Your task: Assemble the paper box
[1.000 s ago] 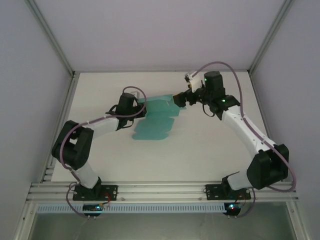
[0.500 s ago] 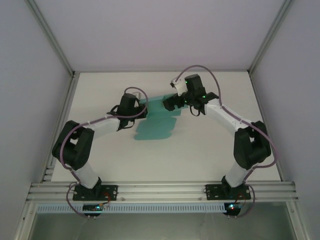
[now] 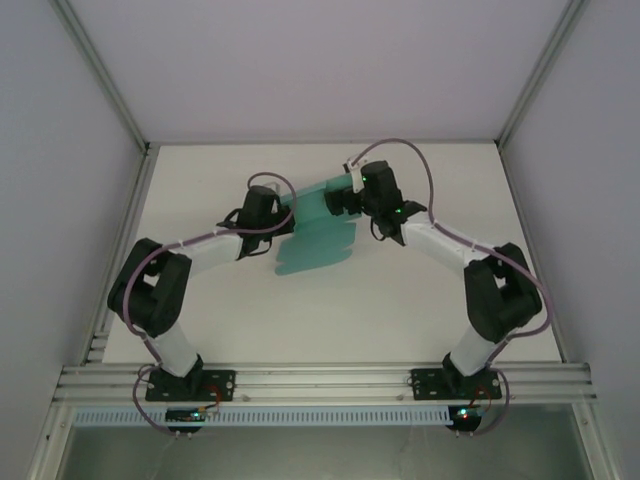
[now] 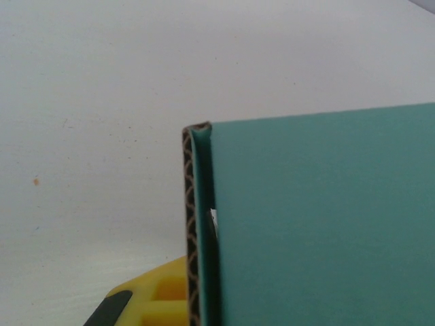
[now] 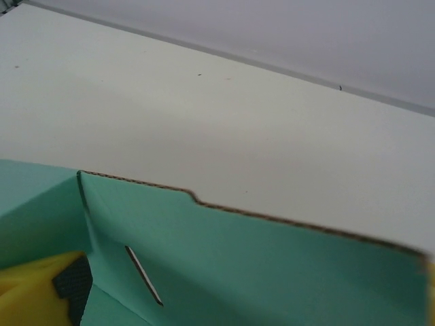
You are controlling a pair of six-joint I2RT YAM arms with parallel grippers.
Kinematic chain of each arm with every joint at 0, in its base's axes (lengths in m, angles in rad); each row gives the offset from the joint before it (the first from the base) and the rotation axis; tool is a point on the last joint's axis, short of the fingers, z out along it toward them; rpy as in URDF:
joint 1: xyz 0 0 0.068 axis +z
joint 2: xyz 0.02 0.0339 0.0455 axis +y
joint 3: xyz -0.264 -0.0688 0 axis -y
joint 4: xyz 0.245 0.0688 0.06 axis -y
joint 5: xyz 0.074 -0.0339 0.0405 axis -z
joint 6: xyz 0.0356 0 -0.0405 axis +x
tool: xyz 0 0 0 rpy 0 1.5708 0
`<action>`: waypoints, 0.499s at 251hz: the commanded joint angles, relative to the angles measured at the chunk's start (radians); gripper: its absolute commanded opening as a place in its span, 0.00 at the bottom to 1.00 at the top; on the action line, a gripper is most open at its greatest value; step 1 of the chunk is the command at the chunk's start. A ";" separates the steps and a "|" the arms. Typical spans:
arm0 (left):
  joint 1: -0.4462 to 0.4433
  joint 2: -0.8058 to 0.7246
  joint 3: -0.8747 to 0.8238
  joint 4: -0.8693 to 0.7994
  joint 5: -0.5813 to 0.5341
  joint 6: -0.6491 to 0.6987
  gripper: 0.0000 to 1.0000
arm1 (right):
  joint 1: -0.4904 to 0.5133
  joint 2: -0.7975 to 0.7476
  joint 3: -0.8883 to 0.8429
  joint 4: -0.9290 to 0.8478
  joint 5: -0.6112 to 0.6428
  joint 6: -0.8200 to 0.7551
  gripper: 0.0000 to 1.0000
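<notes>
Flaps of the teal paper box (image 3: 318,240) fan out over the middle of the table (image 3: 420,300); at its left edge my left gripper (image 3: 284,214) pinches the cardboard tight, and farther back my right gripper (image 3: 336,202) stands wide open, a raised flap between its fingers (image 5: 41,288)

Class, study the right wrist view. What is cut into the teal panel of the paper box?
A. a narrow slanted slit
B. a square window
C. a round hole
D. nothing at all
A: a thin slit runs slantwise across the inner teal face of the paper box, below its brown corrugated top edge.
</notes>
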 commanded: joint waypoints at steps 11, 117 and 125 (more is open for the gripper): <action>0.011 -0.038 0.027 0.004 0.038 0.041 0.00 | -0.094 -0.164 -0.023 -0.223 -0.060 -0.022 0.99; 0.037 -0.031 0.078 -0.054 0.063 0.054 0.00 | -0.228 -0.236 -0.112 -0.440 -0.281 -0.120 0.99; 0.037 -0.028 0.085 -0.059 0.066 0.050 0.00 | -0.227 -0.220 -0.106 -0.418 -0.289 -0.114 0.99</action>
